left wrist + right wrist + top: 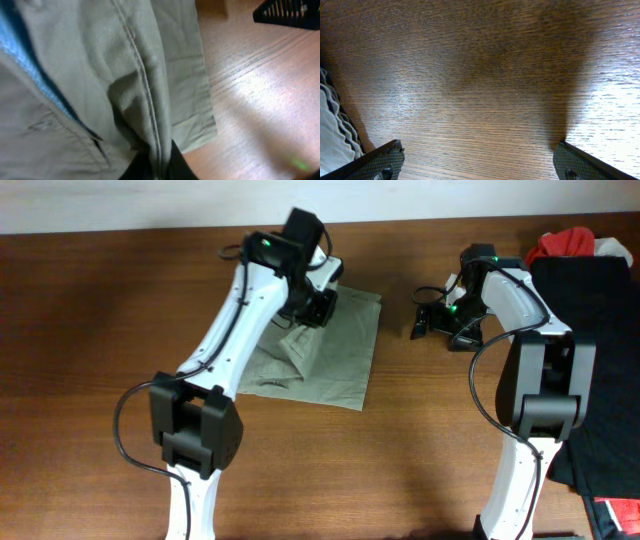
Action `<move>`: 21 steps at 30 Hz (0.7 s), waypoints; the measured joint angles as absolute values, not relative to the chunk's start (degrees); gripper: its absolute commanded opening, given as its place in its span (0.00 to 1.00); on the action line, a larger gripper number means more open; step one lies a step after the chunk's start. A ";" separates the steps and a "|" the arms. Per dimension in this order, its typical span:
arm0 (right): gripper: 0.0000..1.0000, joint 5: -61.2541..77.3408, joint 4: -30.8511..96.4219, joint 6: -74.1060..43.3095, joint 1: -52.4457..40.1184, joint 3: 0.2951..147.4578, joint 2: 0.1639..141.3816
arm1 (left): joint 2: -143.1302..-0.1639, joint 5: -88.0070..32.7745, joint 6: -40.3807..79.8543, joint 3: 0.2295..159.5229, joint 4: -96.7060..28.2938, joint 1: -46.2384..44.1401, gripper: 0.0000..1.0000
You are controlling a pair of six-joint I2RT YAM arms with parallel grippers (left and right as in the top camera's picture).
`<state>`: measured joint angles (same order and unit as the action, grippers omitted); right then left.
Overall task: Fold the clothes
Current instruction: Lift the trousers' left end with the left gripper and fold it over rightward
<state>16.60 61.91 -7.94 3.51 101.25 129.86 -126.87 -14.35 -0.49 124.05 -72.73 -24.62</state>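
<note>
The khaki-beige clothes (335, 355) lie part-folded on the wooden table, left of centre in the overhead view. My left gripper (308, 310) is over their far edge and is shut on a pinched ridge of the fabric along a seam (150, 125), lifting it; its fingertips (160, 167) clamp the cloth. A pocket opening and a hem show in the left wrist view. My right gripper (432, 320) is open and empty, hovering over bare wood (480, 90) to the right of the clothes, apart from them.
A pile of dark and red garments (590, 300) lies along the table's right edge; an edge of the khaki-beige clothes shows at the left of the right wrist view. A white wall (150, 200) runs behind the table.
</note>
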 measured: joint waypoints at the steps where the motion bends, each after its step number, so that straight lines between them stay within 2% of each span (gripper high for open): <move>1: 0.99 16.58 61.91 -7.99 3.51 101.25 129.86 | -126.87 -14.57 -0.34 121.25 -70.06 -25.19 0.01; 7: 0.99 16.58 61.91 -7.99 3.51 101.25 129.86 | -126.89 -19.59 1.39 113.75 -60.23 -25.50 0.01; 8: 0.99 16.58 61.91 -7.97 3.51 101.25 129.86 | -126.89 -20.12 1.39 113.65 -60.12 -25.54 0.07; 10: 0.99 16.58 61.91 -7.99 3.51 101.25 129.86 | -126.89 -20.80 1.43 113.54 -59.92 -25.61 0.78; 17: 0.99 16.60 61.91 -7.99 3.51 101.25 129.86 | -126.89 -22.72 1.80 113.54 -56.64 -26.28 0.77; 20: 0.99 16.58 61.91 -7.97 3.51 101.25 129.86 | -126.89 -23.27 1.74 113.78 -57.39 -25.89 0.64; 21: 0.99 16.58 61.91 -7.99 3.51 101.25 129.86 | -126.89 -23.44 1.89 114.06 -58.24 -25.23 0.64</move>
<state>16.58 61.91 -7.99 3.51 101.25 129.86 -126.89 -23.44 1.89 114.06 -58.24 -25.23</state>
